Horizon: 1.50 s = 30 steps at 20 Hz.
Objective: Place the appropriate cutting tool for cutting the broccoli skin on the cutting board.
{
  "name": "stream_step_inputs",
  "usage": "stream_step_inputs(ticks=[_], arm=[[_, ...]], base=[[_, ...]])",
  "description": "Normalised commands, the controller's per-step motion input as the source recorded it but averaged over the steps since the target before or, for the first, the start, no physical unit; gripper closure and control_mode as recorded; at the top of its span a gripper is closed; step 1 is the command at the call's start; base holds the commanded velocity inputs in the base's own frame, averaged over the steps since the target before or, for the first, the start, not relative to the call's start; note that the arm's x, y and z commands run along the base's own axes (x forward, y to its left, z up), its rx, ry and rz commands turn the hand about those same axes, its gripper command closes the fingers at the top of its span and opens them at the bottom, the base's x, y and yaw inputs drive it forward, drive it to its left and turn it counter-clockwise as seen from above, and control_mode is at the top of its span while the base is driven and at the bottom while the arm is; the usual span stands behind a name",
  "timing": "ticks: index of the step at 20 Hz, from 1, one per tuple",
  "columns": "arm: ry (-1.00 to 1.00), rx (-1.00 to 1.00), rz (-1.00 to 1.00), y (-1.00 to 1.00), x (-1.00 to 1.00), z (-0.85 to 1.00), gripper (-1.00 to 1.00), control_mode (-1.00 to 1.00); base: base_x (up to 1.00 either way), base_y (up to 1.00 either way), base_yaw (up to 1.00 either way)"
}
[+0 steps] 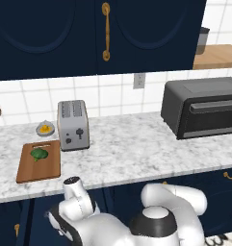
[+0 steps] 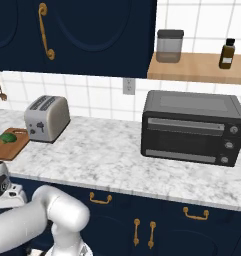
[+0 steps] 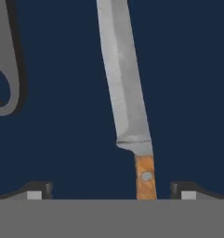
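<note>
Dark-blue backdrop at frame centre carries the knife [image 3: 127, 93], its handle between our wide-open, empty fingers [image 3: 111, 190], so we judge grasping is next, then the board [image 1: 39, 162].

Your arm: glossy white shells with dark joints.

From the left base view you see the arm [image 1: 136, 218] as a chain of rounded, swollen white housings, smooth and shiny, with no cables or screws showing. A white dome-shaped cap sits in the nearest big joint, ringed by a dark band, and a black seam parts the lower left links. A short white cylinder stands up with a grey, disc-like end face. From the right base view you get a thick white elbow tube, and at the left edge a white link with a round dark-grey cap. In the hand view, your gripper [image 3: 111, 193] shows two small dark fingertips with pale grey square pads.
</note>
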Motion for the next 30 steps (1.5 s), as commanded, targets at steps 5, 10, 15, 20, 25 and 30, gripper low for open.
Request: stream_step_inputs(ticks=[5,10,15,20,25,30], arm=[[-0.06,0.00,0.09,0.00,0.30,-0.18,-1.00,-1.00],[-0.12,0.02,0.01,0.00,0.00,-0.41,-1.00,-1.00],[-0.02,0.06,0.00,0.00,0.00,-0.56,-1.00,-1.00],[-0.03,0.08,0.00,0.00,-0.19,-0.62,1.00,-1.00],[-0.03,0.09,-0.02,0.21,-0.38,-0.25,1.00,-1.00],[0.00,0.03,-0.13,0.65,-0.55,0.00,1.00,-1.00]], base=[[0.00,0.00,0.00],[0.00,0.00,0.00],[0.00,0.00,0.00],[0.00,0.00,0.00],[0.00,0.00,0.00],[0.00,0.00,0.00]])
